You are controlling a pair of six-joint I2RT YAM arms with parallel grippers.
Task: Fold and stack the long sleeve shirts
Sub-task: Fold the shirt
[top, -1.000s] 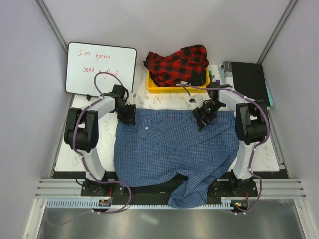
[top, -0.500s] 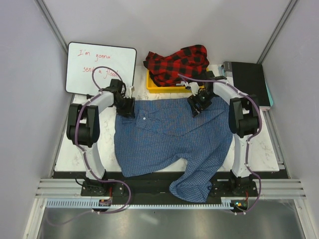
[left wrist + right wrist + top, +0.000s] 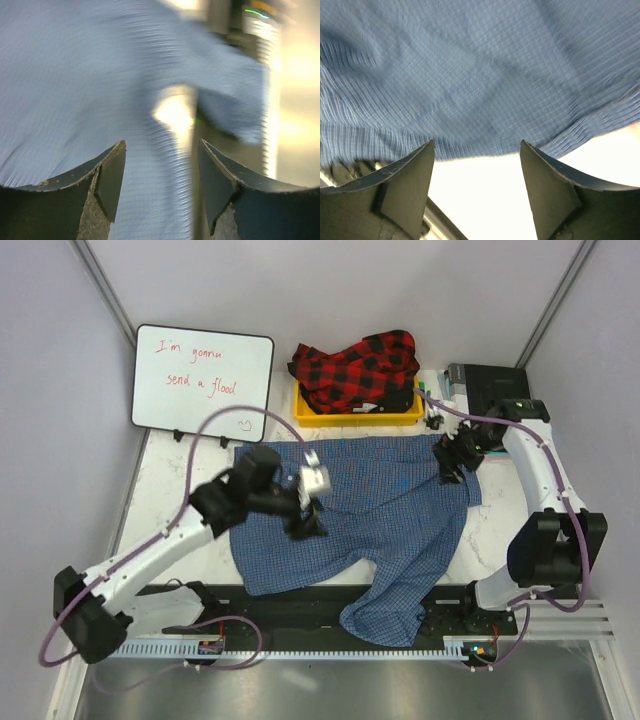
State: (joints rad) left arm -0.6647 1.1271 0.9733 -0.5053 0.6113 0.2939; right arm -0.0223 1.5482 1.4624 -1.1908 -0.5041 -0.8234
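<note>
The blue fine-checked cloth shirt point(image 3: 400, 510) is spread over the white marble-look counter point(image 3: 180, 500). Its far edge lies near the yellow plastic bin point(image 3: 345, 418), and one part is draped over the near edge. The red-and-black plaid cloth shirt point(image 3: 355, 368) is heaped in that bin and is touched by neither arm.

The step in hand is judged to be the laying-out of the blue shirt, as no fold has yet been made. The left pincer point(image 3: 303, 523) is held over the shirt's left-middle, released, with nothing between its fingers. The right pincer point(image 3: 450, 462) is placed at the shirt's far right edge, likewise released, and in its wrist view a hem is seen beyond the fingers, with bare counter beside it.

For the next move, the hanging part would probably need to be drawn up onto the counter. A side or sleeve would then need to be gripped and carried across the body.

The left wrist view is smeared, but no cloth is touched there. The collar and sleeves are hard to make out from above. Part of the shirt is hidden under the left arm, and the plaid shirt's underside is hidden by the bin.
</note>
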